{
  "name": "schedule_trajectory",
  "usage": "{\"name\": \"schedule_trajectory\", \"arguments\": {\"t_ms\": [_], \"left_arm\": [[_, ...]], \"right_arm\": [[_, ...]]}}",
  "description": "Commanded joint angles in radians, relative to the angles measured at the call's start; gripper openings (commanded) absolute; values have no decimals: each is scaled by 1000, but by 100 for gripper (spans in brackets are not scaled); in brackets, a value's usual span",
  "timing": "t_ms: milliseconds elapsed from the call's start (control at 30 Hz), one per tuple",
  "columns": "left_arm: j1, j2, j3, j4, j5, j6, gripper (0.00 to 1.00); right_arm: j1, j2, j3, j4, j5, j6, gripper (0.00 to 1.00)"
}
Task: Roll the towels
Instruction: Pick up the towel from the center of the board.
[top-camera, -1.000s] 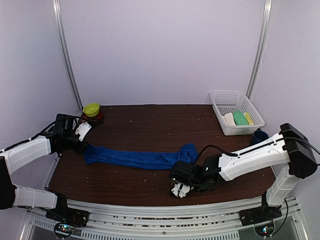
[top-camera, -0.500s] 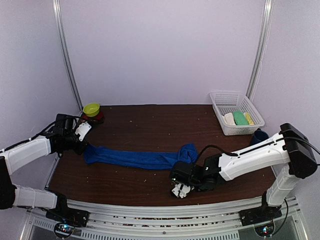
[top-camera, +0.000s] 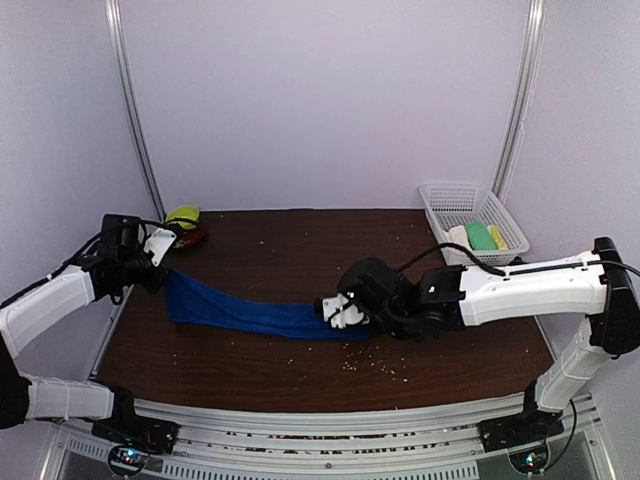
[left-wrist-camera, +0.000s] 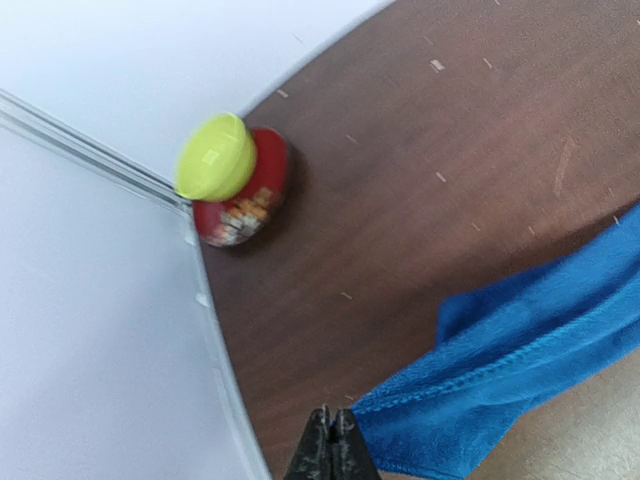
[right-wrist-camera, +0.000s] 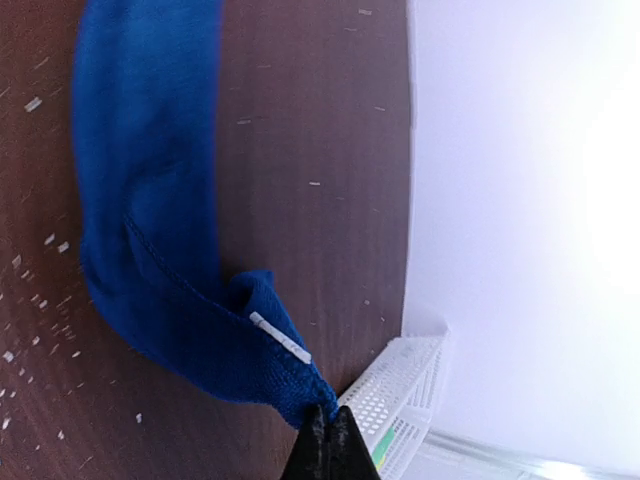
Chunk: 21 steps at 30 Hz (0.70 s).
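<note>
item 1, left end effector (left-wrist-camera: 333, 445): jaws fully closed, pinching one corner of the blue towel (top-camera: 250, 315) at the far left of the worktop (top-camera: 300, 250). that end of the towel was lifted off the surface.

item 2, right end effector (right-wrist-camera: 325, 440): jaws fully closed, pinching the hemmed edge of the towel's other end, near the middle of the worktop and raised above it. a small white tag (right-wrist-camera: 280, 337) showed on the fold just below the grip.

item 3, blue towel: strung lengthwise between the two end effectors, its middle sagging onto the worktop, bunched and folded along its length, not rolled.

item 4, containers. back left corner: a small red bowl (left-wrist-camera: 245, 200) with a yellow-green bowl on top, standing apart from the towel; contents not visible. back right corner: a white mesh basket (top-camera: 440, 190) holding a cream-white piece (top-camera: 458, 237), a green piece (top-camera: 480, 235) and a yellow piece (top-camera: 497, 237) side by side; what they were could not be told.

item 5, surface and room: dark brown wood-grain worktop, scattered with pale crumbs (top-camera: 375, 365), thickest toward the near edge. pale, plain walls (top-camera: 320, 100) on three sides, with metal rails (top-camera: 135, 110) running up the back corners.
</note>
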Motion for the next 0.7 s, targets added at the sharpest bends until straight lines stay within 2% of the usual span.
{"name": "schedule_trajectory", "arguments": {"t_ms": [0,233,367,500,667], "left_arm": [[26,-51,107,76,-89,29,0],[65,-51,242,118,-160,5,0],[75,-68,282,147,-199,4,0],[83,-114,308,175,-220,18,0],[86,-217,346,119,-112,40,0]], "right_arm": [[-60,-63,94,89,214,282,0],[-148,-90,210,51,352,596,0],[-170,-175,200,108,394,649,0],[-170,-295,161,138,364,683,0],[-169,-446,99,128,317,765,0]]}}
